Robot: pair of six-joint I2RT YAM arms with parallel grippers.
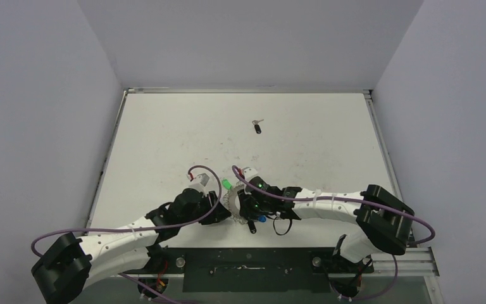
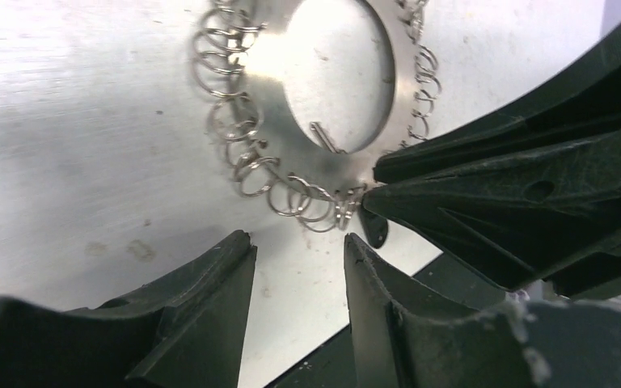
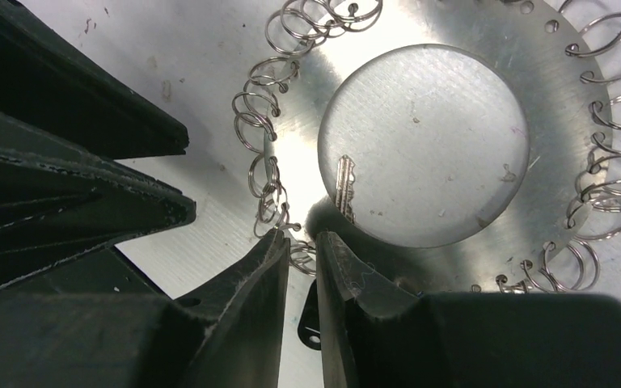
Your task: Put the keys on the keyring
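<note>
With your left gripper (image 2: 297, 240) half open and empty beside the keyring (image 2: 279, 133), and your right gripper (image 3: 299, 246) nearly closed over a black-headed key (image 3: 344, 190), grip uncertain, steady the keyring before threading.

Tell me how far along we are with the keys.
Done: nothing certain. In hand: the right gripper is nearly closed at the looped rim of the keyring, by one black key; threaded or not, I cannot tell. The left gripper hovers open nearby. Left: the other black key lies far up the table.
</note>
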